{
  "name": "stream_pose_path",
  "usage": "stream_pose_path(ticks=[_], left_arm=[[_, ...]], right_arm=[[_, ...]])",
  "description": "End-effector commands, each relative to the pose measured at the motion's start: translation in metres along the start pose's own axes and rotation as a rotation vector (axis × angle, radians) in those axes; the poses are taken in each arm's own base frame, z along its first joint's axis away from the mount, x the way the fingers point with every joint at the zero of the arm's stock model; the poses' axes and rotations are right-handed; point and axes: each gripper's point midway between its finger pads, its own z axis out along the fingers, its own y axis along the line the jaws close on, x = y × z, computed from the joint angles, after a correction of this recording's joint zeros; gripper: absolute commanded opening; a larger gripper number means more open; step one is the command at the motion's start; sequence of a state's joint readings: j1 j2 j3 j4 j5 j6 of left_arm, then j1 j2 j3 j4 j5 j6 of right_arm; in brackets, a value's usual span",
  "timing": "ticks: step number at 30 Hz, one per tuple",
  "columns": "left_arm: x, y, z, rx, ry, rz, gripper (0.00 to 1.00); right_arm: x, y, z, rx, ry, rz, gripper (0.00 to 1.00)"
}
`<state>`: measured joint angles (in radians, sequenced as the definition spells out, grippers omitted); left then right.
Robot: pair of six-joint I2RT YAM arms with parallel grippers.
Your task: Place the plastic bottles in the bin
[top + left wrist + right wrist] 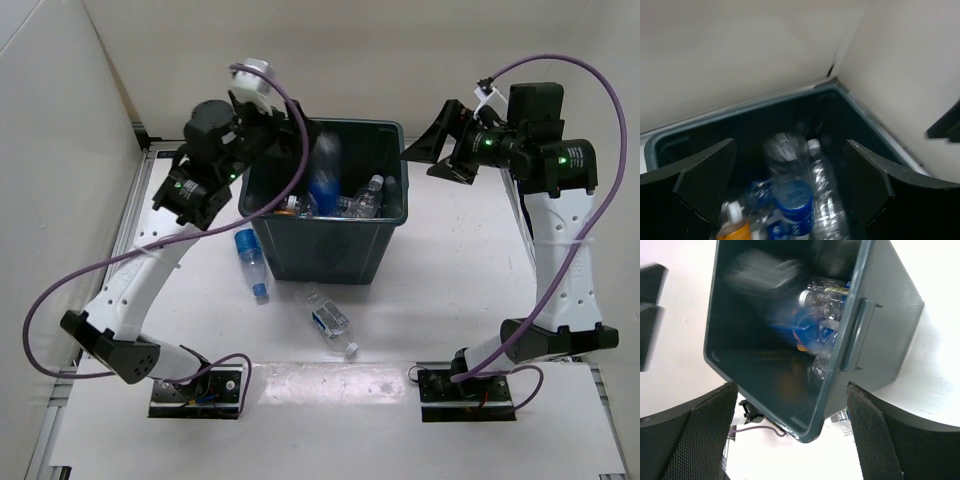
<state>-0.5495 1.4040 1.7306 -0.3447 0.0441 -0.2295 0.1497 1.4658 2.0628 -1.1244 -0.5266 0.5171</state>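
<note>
The left pincer (790, 177) stands wide and empty over the bin (852, 97). Directly beneath it a blurred bottle (789, 197) is probably dropping, its leading end unreadable. It is best to keep clear of the rim until the bottle settles. The right pincer (790, 435) is wide and empty too. Below the left pincer, outside the bin's near wall, the blue-capped bottle (252, 263) lies flat, cap toward the arm bases; grip across that axis.

The dark grey-green bin (322, 255) stands upright on the worktop (450, 270). Clear bottles (365, 198) are piled inside, with a motion-blurred blue-labelled bottle (325, 172) above them. Outside, a blue-capped bottle (252, 262) lies beside the bin's left wall, and a white-capped bottle (328, 320) lies in front.
</note>
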Motion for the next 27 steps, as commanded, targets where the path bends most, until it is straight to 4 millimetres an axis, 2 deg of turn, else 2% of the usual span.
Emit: stream_pose_path(ticks=[1, 2, 4, 5, 7, 9, 10, 11, 12, 13, 16, 17, 18, 19, 20, 21, 23, 25, 27], left_arm=[[-0.023, 0.010, -0.022, -0.087, -0.044, 0.163, 1.00], [-0.028, 0.022, -0.025, -0.140, -0.051, 0.172, 1.00], [-0.047, 0.062, -0.040, -0.273, -0.091, 0.190, 1.00], [-0.047, 0.075, -0.044, -0.319, -0.094, 0.171, 1.00], [-0.059, 0.120, -0.068, -0.486, -0.141, 0.093, 1.00], [-0.050, 0.142, -0.084, -0.575, -0.131, 0.041, 1.00], [-0.048, 0.169, -0.099, -0.655, -0.156, -0.065, 1.00], [-0.025, 0.182, -0.102, -0.685, -0.117, -0.106, 1.00], [-0.020, 0.197, -0.111, -0.717, -0.123, -0.140, 1.00], [-0.018, 0.203, -0.120, -0.728, -0.148, -0.214, 1.00], [0.045, 0.227, -0.116, -0.733, -0.045, -0.347, 1.00], [0.053, 0.237, -0.120, -0.746, -0.059, -0.417, 1.00], [0.076, 0.241, -0.115, -0.731, -0.043, -0.504, 1.00], [0.104, 0.257, -0.122, -0.773, -0.014, -0.563, 1.00], [0.116, 0.257, -0.120, -0.764, -0.011, -0.632, 1.00], [0.149, 0.261, -0.120, -0.764, 0.043, -0.659, 1.00], [0.178, 0.266, -0.121, -0.784, 0.110, -0.669, 1.00], [0.215, 0.264, -0.125, -0.779, 0.189, -0.680, 1.00], [0.242, 0.263, -0.129, -0.782, 0.251, -0.694, 1.00]], right_arm=[[-0.001, 0.007, -0.012, -0.020, -0.041, -0.023, 0.90], [-0.002, 0.004, -0.013, -0.015, -0.048, -0.018, 0.90], [-0.001, 0.003, -0.014, -0.011, -0.048, -0.011, 0.90], [0.000, 0.002, -0.013, -0.011, -0.043, -0.006, 0.90], [0.000, 0.002, -0.013, -0.012, -0.042, -0.006, 0.90], [0.000, 0.004, -0.013, -0.018, -0.042, -0.005, 0.90], [0.000, 0.004, -0.012, -0.019, -0.038, -0.006, 0.90], [0.000, 0.003, -0.012, -0.018, -0.042, -0.008, 0.90], [-0.001, 0.004, -0.013, -0.020, -0.043, -0.009, 0.90], [-0.002, 0.003, -0.013, -0.017, -0.046, -0.006, 0.90], [-0.002, 0.005, -0.007, -0.022, -0.029, -0.010, 0.90], [-0.004, 0.007, -0.007, -0.024, -0.031, -0.019, 0.90], [-0.005, 0.001, -0.001, 0.006, -0.020, -0.009, 0.90], [-0.004, 0.000, 0.000, 0.009, -0.012, -0.002, 0.90], [-0.006, 0.002, 0.001, 0.007, -0.014, -0.012, 0.90], [-0.006, 0.000, 0.003, 0.009, -0.007, -0.006, 0.90], [-0.008, 0.002, 0.002, 0.012, -0.012, -0.019, 0.90], [-0.008, 0.001, 0.004, 0.023, -0.012, -0.031, 0.90], [-0.010, 0.000, 0.002, 0.037, -0.021, -0.048, 0.90]])
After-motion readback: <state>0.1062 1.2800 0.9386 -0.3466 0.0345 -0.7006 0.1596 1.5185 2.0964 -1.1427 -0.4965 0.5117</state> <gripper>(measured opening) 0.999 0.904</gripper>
